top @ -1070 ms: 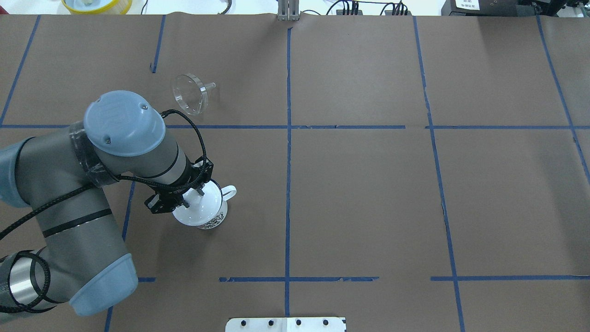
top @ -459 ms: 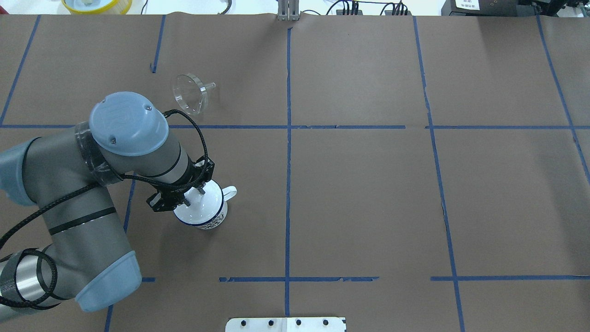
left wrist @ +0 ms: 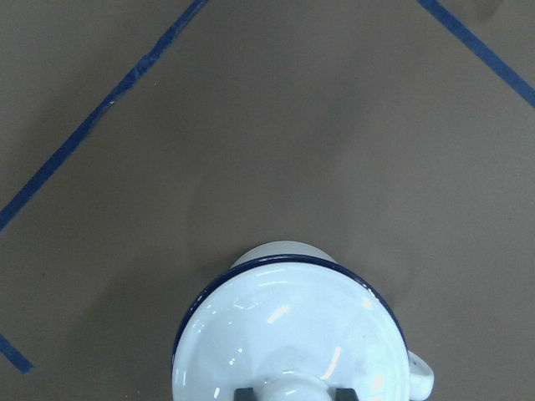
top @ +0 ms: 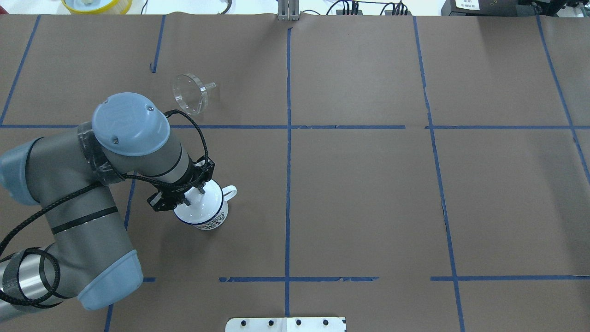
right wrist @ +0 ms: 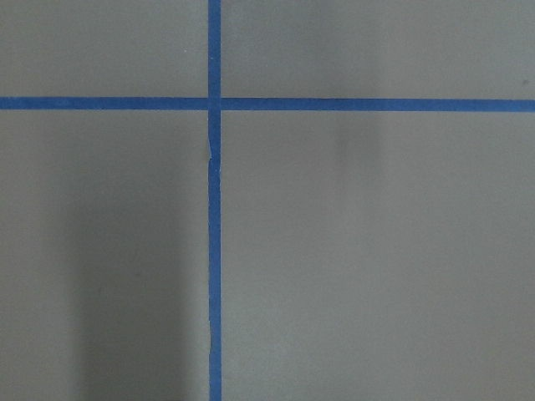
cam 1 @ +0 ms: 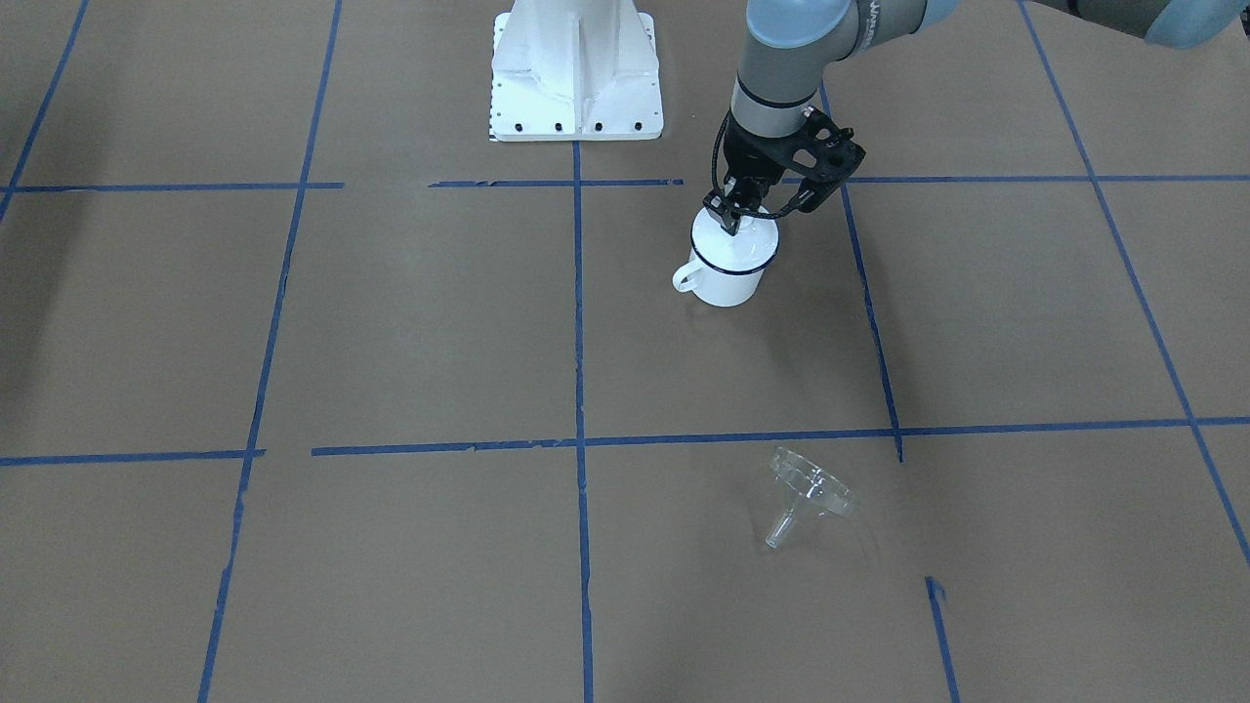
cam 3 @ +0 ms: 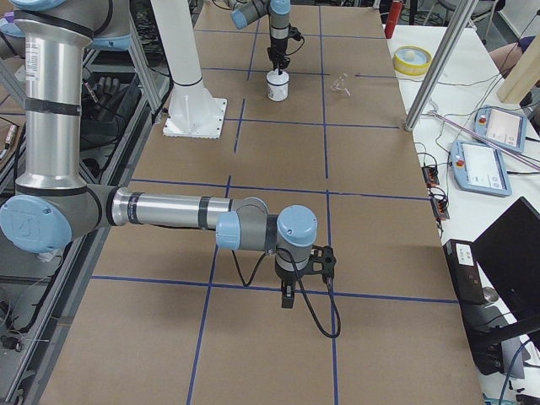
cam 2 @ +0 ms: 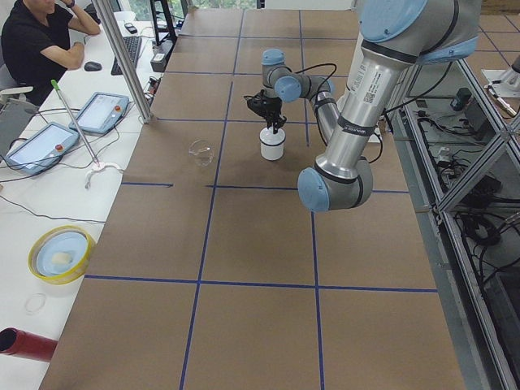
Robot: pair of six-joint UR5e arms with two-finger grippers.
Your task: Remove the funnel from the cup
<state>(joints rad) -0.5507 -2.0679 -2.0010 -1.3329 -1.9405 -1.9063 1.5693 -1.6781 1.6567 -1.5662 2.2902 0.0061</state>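
The cup [top: 213,217] is a white mug with a dark blue rim, upright on the brown paper, and shows in the front view [cam 1: 728,281] too. A round white knobbed lid [left wrist: 284,334] sits on it. My left gripper [top: 194,196] is shut on the lid's knob, right above the cup [left wrist: 288,261]. The clear funnel [top: 189,94] lies on its side on the table, apart from the cup, toward the far edge [cam 1: 809,488]. My right gripper [cam 3: 287,297] hangs over bare paper far from both; it is wide open.
The white robot base plate [cam 1: 576,68] stands at the table's near edge. A yellow-rimmed bowl [top: 97,3] sits beyond the far left corner. Blue tape lines cross the paper. An operator sits at a side desk [cam 2: 36,41] with tablets.
My left arm's elbow has shifted slightly right. The cup's blue rim shows more under the lid now. The funnel has not moved.
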